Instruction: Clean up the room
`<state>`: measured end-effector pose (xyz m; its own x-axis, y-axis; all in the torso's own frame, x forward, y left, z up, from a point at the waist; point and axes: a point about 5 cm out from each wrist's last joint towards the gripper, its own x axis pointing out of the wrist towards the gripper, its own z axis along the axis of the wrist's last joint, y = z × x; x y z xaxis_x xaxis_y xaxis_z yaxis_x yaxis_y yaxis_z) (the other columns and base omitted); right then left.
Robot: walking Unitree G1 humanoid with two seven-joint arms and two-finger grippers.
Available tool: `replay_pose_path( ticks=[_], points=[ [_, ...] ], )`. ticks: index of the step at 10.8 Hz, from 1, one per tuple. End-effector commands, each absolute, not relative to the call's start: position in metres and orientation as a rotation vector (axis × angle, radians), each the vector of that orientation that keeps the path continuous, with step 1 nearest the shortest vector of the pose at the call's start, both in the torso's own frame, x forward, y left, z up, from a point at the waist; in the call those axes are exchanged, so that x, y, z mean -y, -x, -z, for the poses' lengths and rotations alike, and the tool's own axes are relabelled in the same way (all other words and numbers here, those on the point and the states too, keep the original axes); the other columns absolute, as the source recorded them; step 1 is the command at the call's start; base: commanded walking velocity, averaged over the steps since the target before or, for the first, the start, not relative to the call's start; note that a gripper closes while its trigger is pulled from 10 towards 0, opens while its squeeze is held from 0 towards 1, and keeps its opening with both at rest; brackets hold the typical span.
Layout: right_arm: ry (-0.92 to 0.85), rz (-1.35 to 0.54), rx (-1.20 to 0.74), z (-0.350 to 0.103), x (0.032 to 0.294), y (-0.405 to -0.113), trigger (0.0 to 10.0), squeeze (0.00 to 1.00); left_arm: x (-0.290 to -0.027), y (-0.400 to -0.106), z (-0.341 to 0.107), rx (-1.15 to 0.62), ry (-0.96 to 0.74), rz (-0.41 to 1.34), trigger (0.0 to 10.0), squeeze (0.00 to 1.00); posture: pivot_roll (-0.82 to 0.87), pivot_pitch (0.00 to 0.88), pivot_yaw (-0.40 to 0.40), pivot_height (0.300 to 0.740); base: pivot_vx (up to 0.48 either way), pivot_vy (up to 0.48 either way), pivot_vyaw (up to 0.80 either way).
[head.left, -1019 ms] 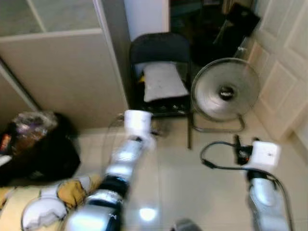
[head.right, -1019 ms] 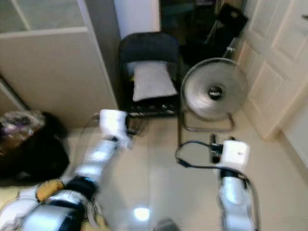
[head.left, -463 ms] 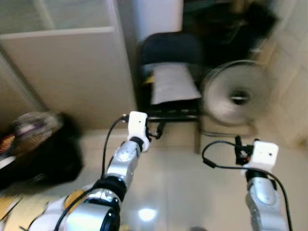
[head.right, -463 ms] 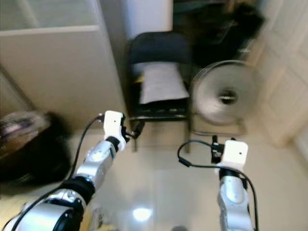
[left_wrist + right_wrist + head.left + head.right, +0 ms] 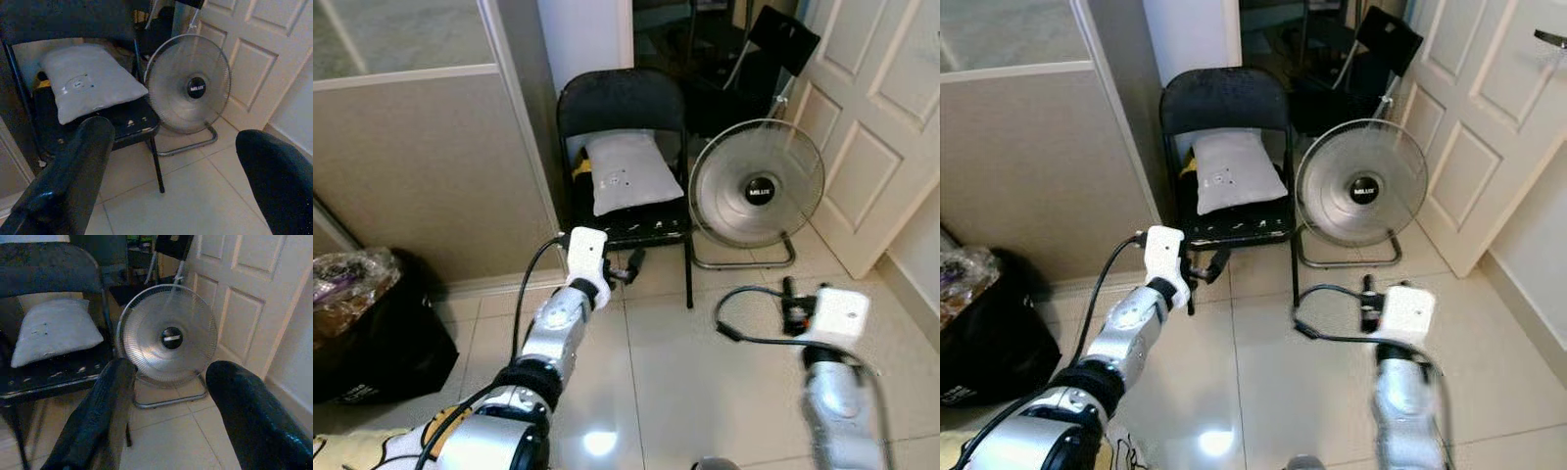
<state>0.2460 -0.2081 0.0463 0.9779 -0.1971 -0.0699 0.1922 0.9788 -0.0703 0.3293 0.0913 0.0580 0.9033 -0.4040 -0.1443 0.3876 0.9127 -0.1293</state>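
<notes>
Left eye view shows a black folding chair against the wall with a white pillow lying on its seat, and a round fan standing on the tile floor just beside it. The left gripper hangs in front of the chair seat, below the pillow, fingers spread apart. The right gripper, fingers apart, hovers over the floor before the fan. A black bag sits well off to the left.

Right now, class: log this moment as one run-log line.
left gripper: jaws open, raised facing chair | right gripper: jaws open, raised facing fan | pillow: on chair seat | holding: nothing
</notes>
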Motion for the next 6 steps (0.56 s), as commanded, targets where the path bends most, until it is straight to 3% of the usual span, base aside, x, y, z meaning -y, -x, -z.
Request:
replay_pose_path(
  ticks=[1,6],
  points=[
    [0.070,0.177,-0.060,-0.050,0.204,-0.252,10.0,0.00,-0.094,-0.331,-0.063,-0.139,0.098,0.411,10.0,0.00,-0.26,0.000,0.118,0.740,0.000,-0.480,0.00],
    [0.042,0.151,-0.077,-0.045,0.196,-0.257,10.0,0.00,-0.106,-0.329,-0.068,-0.079,0.082,0.420,10.0,0.00,-0.21,0.000,0.091,0.740,0.000,-0.480,0.00]
  ],
)
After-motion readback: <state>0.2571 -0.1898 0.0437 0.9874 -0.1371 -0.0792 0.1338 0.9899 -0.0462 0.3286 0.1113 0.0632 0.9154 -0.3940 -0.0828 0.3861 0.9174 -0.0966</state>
